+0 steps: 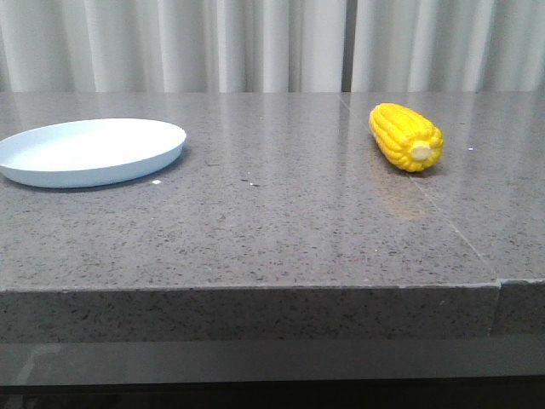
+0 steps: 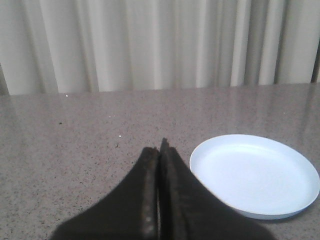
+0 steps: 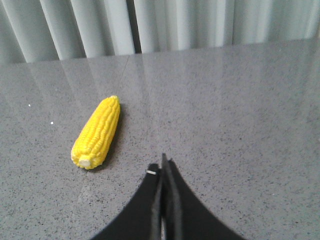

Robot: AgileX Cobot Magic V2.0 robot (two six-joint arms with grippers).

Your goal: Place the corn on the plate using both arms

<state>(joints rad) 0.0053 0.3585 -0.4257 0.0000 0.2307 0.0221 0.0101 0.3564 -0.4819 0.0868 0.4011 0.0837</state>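
The yellow corn (image 1: 405, 136) lies on the grey stone table at the right, its cream stub end facing the front. The pale blue-white plate (image 1: 89, 151) sits at the left, with nothing on it. Neither arm shows in the front view. In the left wrist view my left gripper (image 2: 160, 148) is shut and holds nothing, with the plate (image 2: 255, 175) well away from its fingertips. In the right wrist view my right gripper (image 3: 162, 166) is shut and holds nothing, with the corn (image 3: 98, 132) lying apart from it on the table.
The grey speckled tabletop (image 1: 272, 221) has a seam running along its right part and a front edge close to the camera. Pale curtains (image 1: 255, 43) hang behind the table's far edge.
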